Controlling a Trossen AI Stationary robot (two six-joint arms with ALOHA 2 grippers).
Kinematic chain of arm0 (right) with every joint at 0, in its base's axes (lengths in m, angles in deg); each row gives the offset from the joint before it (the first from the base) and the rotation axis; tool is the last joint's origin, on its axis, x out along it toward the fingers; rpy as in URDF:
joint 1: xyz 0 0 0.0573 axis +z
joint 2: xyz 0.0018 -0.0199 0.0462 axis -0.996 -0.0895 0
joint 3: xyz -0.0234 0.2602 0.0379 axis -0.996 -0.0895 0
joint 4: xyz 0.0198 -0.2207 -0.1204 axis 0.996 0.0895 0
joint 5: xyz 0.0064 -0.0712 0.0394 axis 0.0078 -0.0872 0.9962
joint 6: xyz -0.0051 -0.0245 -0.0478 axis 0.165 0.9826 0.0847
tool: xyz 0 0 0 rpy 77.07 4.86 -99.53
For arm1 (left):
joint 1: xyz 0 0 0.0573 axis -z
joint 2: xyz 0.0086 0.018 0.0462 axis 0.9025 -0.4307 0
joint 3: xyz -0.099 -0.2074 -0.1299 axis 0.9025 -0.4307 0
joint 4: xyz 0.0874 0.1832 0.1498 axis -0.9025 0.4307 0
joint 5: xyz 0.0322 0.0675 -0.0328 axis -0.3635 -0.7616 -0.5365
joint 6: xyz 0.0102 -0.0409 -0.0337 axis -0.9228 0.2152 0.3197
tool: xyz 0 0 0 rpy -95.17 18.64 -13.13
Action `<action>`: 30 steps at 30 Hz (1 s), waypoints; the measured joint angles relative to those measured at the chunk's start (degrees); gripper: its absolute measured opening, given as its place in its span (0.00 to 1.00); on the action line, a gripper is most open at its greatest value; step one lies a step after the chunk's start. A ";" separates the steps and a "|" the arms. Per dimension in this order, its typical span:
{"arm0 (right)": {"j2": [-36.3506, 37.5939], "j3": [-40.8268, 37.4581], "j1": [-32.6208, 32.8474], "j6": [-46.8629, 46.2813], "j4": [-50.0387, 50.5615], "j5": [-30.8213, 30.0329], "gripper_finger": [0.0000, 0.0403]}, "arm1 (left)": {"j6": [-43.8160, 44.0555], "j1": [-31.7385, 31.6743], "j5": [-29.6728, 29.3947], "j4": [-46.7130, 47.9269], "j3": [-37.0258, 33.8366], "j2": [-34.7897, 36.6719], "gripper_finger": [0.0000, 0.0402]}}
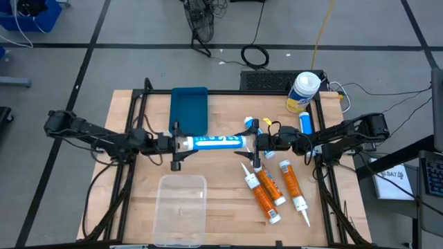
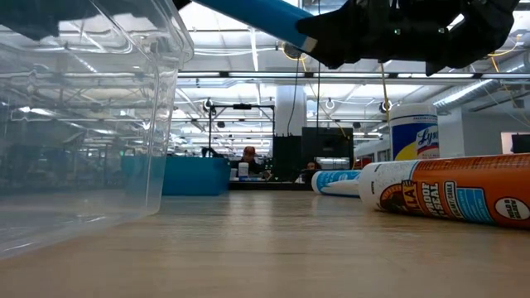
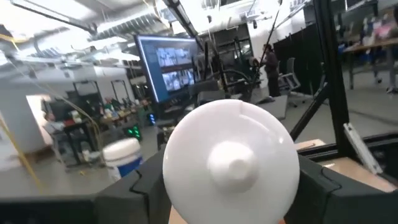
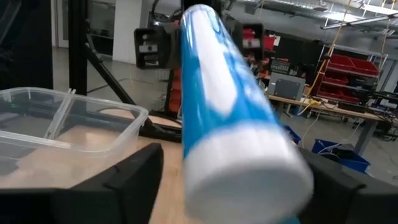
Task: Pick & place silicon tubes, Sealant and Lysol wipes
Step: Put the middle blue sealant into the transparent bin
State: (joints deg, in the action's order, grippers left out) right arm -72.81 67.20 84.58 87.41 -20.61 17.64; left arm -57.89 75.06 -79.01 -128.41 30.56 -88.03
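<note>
A blue silicone tube [image 1: 218, 142] with white ends hangs above the table's middle, between my two grippers. My left gripper [image 1: 177, 144] is shut on its left end and my right gripper [image 1: 256, 142] is opening around its right end. The low view shows the tube [image 2: 257, 12] high above the table, running into my right gripper [image 2: 389, 33]. The Lysol wipes canister [image 1: 304, 91] stands upright at the far right corner; it also shows in the low view [image 2: 412, 132]. Three orange tubes [image 1: 271, 187] lie on the table at the near right. My left gripper has the tube's left end, a white domed face with a small nub [image 3: 177, 168], between its two fingers, one on each side. The fingers come level from the table's left, along the tube. The tube is lifted clear of the table. My right gripper has the tube's white right end [image 4: 199, 168] between its two fingers, one on each side. The fingers come level from the table's right, along the tube, which runs away from them toward the left gripper. The tube is lifted clear of the table.
A clear plastic container [image 1: 181, 207] sits at the near left and fills the left of the low view [image 2: 83, 124]. A blue bin [image 1: 189, 109] sits at the far middle. Two more blue tubes [image 1: 251, 124] [image 1: 304, 123] lie at the far right. An orange tube [image 2: 455, 199] lies close in the low view.
</note>
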 joint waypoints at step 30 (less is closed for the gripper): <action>-0.04 -0.02 -0.87 0.40 -1.90 -0.20 0.81 | 26.58 50.83 -41.04 64.94 30.63 2.24 0.55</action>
State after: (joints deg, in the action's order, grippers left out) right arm -72.85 67.18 83.72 87.81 -22.51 17.45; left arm -31.31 125.89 -120.05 -63.47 61.19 -85.79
